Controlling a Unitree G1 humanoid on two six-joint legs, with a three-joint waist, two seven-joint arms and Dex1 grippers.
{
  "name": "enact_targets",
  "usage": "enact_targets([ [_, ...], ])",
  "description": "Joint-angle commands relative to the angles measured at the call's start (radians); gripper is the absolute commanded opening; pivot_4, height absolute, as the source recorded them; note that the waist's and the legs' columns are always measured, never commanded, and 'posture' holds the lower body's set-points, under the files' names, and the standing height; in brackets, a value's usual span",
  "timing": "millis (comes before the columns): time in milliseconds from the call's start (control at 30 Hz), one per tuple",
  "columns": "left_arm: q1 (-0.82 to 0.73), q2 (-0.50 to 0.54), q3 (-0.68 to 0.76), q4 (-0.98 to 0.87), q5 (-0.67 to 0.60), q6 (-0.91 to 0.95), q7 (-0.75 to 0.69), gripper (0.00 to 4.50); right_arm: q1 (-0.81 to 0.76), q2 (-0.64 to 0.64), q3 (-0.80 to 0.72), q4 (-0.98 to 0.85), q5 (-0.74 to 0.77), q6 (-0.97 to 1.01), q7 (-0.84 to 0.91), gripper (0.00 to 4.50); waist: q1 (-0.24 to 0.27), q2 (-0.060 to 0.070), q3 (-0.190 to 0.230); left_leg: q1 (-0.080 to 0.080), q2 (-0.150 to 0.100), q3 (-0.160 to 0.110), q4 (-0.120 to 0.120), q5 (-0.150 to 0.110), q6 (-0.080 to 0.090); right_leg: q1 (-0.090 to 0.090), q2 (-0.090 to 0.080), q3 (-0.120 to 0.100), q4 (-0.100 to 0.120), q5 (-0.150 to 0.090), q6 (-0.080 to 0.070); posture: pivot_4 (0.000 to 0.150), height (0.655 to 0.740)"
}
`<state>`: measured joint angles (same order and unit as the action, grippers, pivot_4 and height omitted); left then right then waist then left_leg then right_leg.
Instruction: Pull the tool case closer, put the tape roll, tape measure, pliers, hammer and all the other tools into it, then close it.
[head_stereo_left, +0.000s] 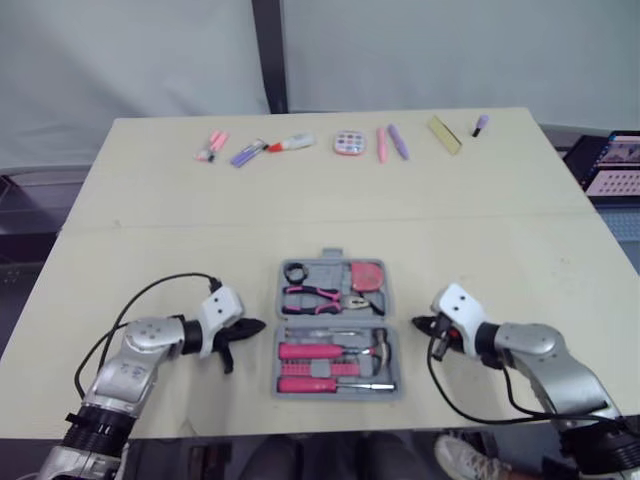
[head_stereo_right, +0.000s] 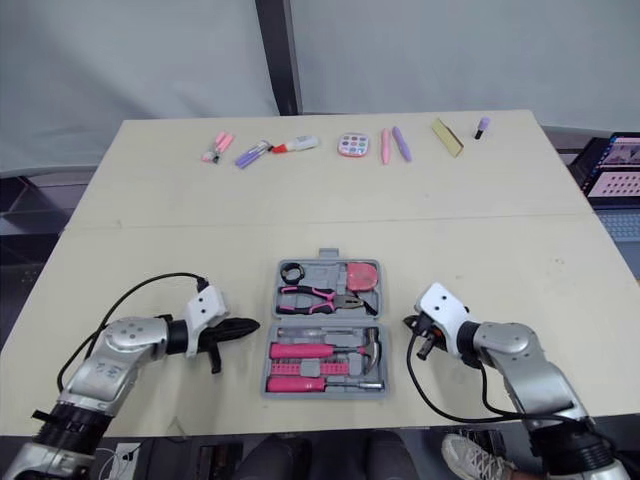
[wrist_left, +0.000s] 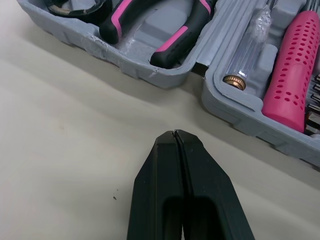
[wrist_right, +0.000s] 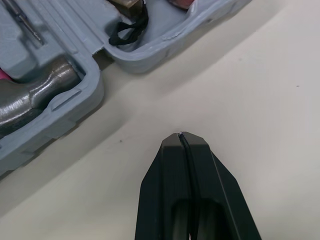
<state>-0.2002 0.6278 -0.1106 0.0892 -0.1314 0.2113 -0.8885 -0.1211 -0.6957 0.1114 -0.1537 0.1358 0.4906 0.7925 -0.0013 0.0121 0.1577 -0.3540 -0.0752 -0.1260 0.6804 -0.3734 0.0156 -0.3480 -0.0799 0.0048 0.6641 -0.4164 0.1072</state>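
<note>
1. Grey moulded-plastic tool case (head_stereo_left: 322, 268) lies open and flat on the pale worktop (head_stereo_left: 150, 220), between the two grippers.
2. Left gripper (head_stereo_left: 258, 326) and right gripper (head_stereo_left: 418, 323) both have their fingers pressed together and empty. Each tip is near a side wall of the case but apart from it.
3. Black tape roll (head_stereo_left: 295, 271), pink tape measure (head_stereo_left: 367, 275), pink-handled pliers (head_stereo_left: 318, 296) and steel-headed hammer (head_stereo_left: 378, 349) sit in their recesses, so closing looks like the step in hand.
4. Get under the half beyond both tips, lift evenly from both sides, and fold it over the hinge, checking that no tool stands proud.
</note>
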Motion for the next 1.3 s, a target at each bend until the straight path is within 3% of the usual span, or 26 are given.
enact_targets([
  [33, -0.04, -0.031, -0.019, 0.021, 0.018, -0.012, 0.013, 0.05, -0.016, 0.009, 0.005, -0.027, 0.001, 0.027, -0.005, 0.03, 0.0, 0.0, 0.0, 0.0, 0.0, 0.0, 0.0, 0.0, 0.0, 0.0, 0.0, 0.0, 0.0, 0.0, 0.0, 0.15, 0.74],
  [400, -0.062, -0.072, -0.052, 0.014, 0.029, 0.007, 0.008, 0.05, -0.072, 0.052, 0.054, -0.033, -0.003, 0.07, -0.011, 0.03, -0.003, 0.0, 0.0, -0.001, 0.0, 0.002, 0.002, 0.0, 0.0, -0.008, -0.001, 0.0, 0.014, 0.0, 0.0, 0.15, 0.74],
  [1300, -0.018, -0.11, -0.082, -0.056, 0.023, 0.067, 0.026, 0.05, -0.088, 0.073, 0.11, -0.07, 0.014, 0.086, 0.022, 0.03, 0.0, 0.0, 0.0, -0.001, -0.002, 0.0, 0.002, 0.0, 0.0, -0.009, -0.002, 0.0, 0.014, 0.0, 0.0, 0.15, 0.74],
])
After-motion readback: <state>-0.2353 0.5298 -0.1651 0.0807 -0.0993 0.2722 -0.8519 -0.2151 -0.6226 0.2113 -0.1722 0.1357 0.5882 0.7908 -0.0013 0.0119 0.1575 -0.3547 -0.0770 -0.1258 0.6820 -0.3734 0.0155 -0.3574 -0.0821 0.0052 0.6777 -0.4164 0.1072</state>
